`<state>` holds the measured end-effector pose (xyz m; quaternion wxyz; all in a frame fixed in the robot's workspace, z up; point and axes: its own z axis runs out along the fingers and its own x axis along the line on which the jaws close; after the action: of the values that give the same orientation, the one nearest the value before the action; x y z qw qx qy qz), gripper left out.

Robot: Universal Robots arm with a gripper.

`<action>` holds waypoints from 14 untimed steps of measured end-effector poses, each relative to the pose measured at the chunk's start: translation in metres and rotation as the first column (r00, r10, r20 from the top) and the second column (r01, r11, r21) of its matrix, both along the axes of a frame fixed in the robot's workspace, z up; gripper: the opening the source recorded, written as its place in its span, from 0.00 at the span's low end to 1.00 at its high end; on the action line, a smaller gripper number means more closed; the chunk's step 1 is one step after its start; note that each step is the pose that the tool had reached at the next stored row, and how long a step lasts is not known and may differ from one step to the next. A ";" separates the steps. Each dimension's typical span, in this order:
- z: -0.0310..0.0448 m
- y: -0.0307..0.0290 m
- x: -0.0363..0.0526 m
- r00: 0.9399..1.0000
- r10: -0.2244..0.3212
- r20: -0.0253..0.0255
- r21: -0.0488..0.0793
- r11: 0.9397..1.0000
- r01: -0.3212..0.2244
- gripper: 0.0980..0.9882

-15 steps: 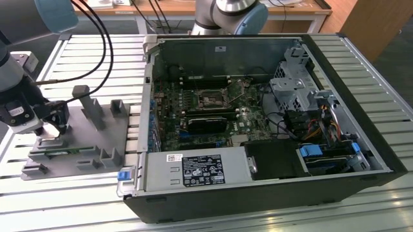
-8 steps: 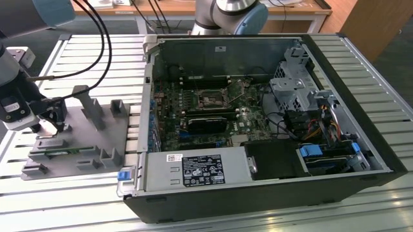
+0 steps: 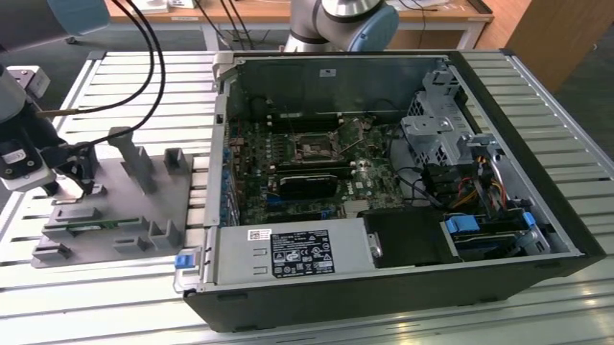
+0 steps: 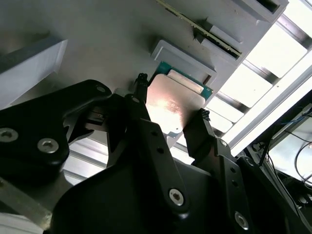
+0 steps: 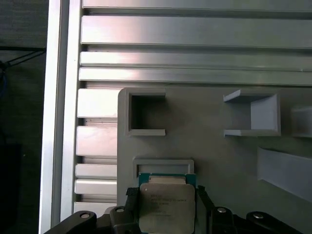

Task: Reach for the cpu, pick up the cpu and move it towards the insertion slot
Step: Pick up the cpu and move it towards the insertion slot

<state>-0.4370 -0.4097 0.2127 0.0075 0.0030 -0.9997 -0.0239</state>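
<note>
Slatted aluminium desk carries the open computer case and, at the exterior view's left, a grey parts fixture. Your claw hangs over that fixture, its fingers closed against opposite edges of the cpu, which looks barely clear of its pocket. You've made the reach; the insertion slot sits well apart, so the carry remains.

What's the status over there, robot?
Gripper around the cpu on the grey tray, grip unconfirmed. Insertion slot inside the open computer case. Case wall stands between tray and slot.
</note>
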 end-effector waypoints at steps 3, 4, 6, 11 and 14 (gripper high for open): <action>0.0015 0.0000 0.0000 1.000 0.000 0.000 0.000 1.000 0.000 0.50; 0.0017 0.0000 0.0000 1.000 0.000 0.000 0.000 1.000 0.000 0.50; 0.0023 0.0000 0.0000 1.000 0.000 0.000 0.000 1.000 0.000 0.50; 0.0051 0.0000 0.0000 1.000 0.000 0.000 0.000 1.000 0.000 0.50; 0.0081 0.0000 0.0000 1.000 0.000 0.000 0.000 1.000 0.000 0.50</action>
<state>-0.4370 -0.4097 0.2208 0.0075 0.0030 -0.9997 -0.0238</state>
